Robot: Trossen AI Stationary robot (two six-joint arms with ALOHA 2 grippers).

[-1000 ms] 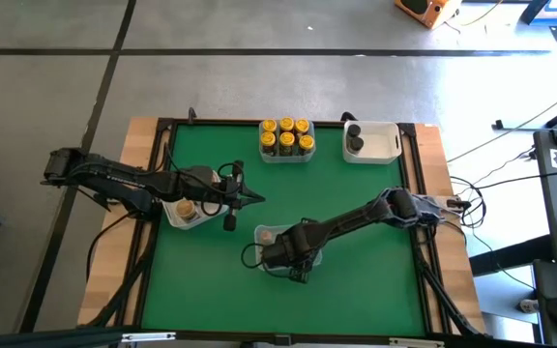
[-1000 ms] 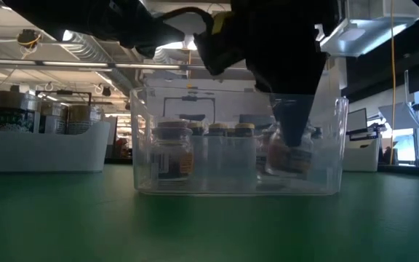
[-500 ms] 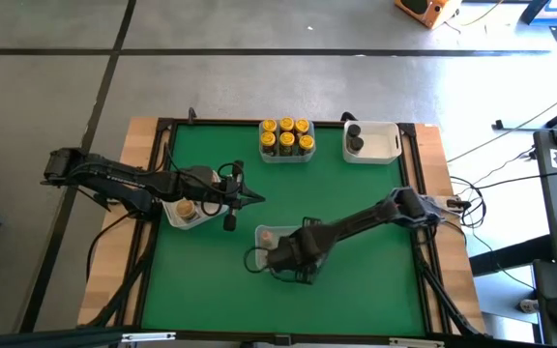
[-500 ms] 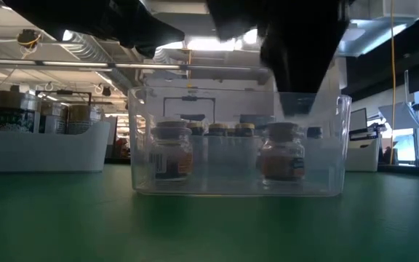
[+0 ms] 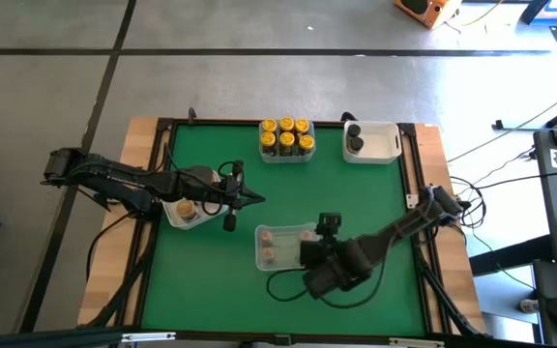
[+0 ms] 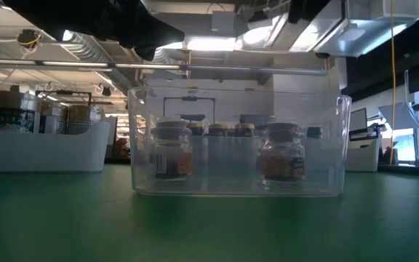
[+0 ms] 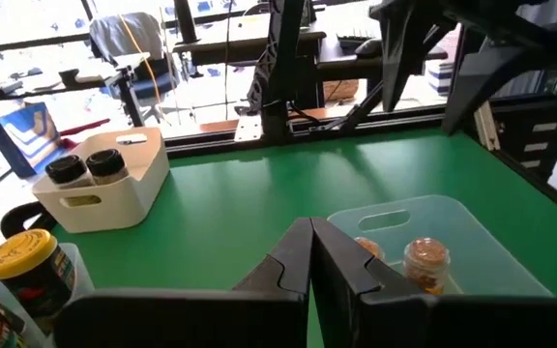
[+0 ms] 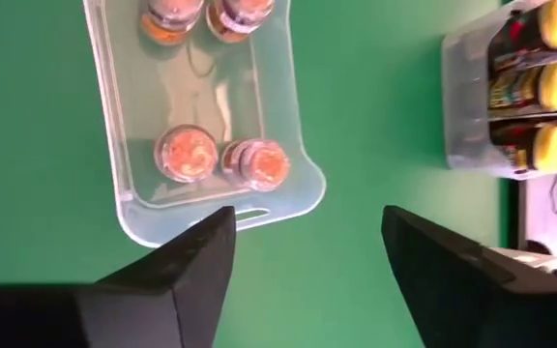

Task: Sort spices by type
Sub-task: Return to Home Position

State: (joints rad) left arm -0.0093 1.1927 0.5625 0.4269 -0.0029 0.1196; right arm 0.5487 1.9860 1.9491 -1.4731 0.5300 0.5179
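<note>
Several spice jars with pinkish-brown lids (image 8: 222,159) stand upright in a clear tub (image 5: 283,246) at mid-table. My right gripper (image 8: 307,266) hangs open above the tub's handle end (image 8: 245,215), pointing steeply down and holding nothing; in the high view it (image 5: 323,242) is at the tub's right end. My left gripper (image 5: 256,200) waits shut and level over the table's left half, with nothing held (image 7: 309,246). Yellow-lidded jars (image 5: 286,137) fill a clear tub at the far edge. Dark-lidded jars (image 5: 354,135) sit in a white tub (image 5: 375,145).
A tan-lidded jar (image 5: 185,207) sits in a tub under the left arm. A black frame (image 5: 288,123) borders the green mat. Bare mat lies between the mid-table tub and the far tubs (image 5: 356,193), and along the near edge (image 5: 211,300).
My right gripper has let go of a pinkish-lidded jar in the clear tub's right part and risen out of the tub. It has shifted slightly toward the table's right edge and turned about. The jar stays upright where it was set.
</note>
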